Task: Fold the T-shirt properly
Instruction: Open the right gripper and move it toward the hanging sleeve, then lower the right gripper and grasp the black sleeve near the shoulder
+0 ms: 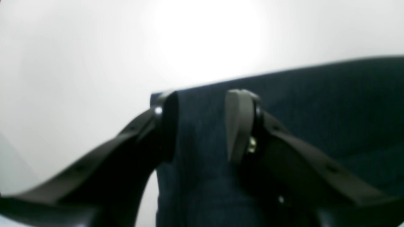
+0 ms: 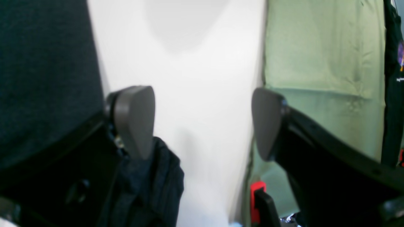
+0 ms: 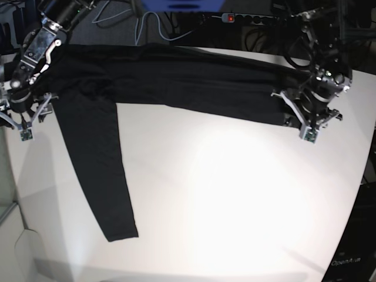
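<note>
The T-shirt (image 3: pixel 176 82) is black and lies in a long band along the far side of the white table (image 3: pixel 235 194). One sleeve (image 3: pixel 103 176) runs toward the front left. My left gripper (image 3: pixel 299 126) sits at the band's right end. In the left wrist view its jaws (image 1: pixel 202 123) stand apart astride the T-shirt's (image 1: pixel 315 104) corner strip, and no pinch shows. My right gripper (image 3: pixel 24 120) is at the left end beside the shoulder, open (image 2: pixel 202 123) over bare table. A bunch of dark cloth (image 2: pixel 151 183) lies under one of its fingers (image 2: pixel 135 119).
A pale green sheet (image 2: pixel 322 78) hangs just past the table's left edge, with a red clip (image 2: pixel 257 189) below it. A power strip (image 3: pixel 235 17) and cables lie behind the table. The table's right edge curves away near the left arm.
</note>
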`<state>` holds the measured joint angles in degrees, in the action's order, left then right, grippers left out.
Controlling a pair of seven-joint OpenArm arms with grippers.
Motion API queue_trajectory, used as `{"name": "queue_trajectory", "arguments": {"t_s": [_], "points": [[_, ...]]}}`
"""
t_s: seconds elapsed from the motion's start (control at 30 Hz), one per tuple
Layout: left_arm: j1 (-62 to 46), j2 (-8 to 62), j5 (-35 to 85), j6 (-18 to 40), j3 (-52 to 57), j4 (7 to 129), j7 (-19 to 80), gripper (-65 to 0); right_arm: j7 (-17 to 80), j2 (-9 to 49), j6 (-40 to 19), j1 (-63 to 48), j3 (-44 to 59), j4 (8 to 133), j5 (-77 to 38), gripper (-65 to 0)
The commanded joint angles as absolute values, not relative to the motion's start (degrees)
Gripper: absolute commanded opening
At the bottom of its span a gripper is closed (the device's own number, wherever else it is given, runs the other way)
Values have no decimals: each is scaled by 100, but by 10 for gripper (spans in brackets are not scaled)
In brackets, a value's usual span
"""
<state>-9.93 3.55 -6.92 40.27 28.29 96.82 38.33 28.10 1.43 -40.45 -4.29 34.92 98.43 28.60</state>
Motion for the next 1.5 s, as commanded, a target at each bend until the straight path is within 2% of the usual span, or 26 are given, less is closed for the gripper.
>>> {"name": "queue_trajectory", "arguments": {"t_s": [0.0, 0.17, 0.67, 0.83, 1.3, 1.47], "points": [[-945, 418, -655, 4000, 2853, 9631, 3758, -427, 2730, 233, -4000, -382, 3521, 9938, 2862, -190], [-963, 453, -655, 4000, 2862, 9279, 3758, -639, 2730, 242, -4000, -391, 3521, 9938, 2862, -190], [-980, 629, -655, 4000, 3873, 8356, 3688, -624, 2730, 365, -4000, -180, 3512, 9930, 2862, -190], [-1077, 637, -655, 4000, 3881, 8268, 3688, -624, 2730, 347, -4000, -31, 3407, 9912, 2853, -190], [-1112, 514, -655, 4000, 3837, 8330, 3688, -624, 2738, 338, -4000, 963, 3275, 8567, 2862, -184], [-1112, 514, -655, 4000, 3837, 8295, 3688, -624, 3319, 338, -4000, 1279, 2914, 8567, 2862, -184]]}}
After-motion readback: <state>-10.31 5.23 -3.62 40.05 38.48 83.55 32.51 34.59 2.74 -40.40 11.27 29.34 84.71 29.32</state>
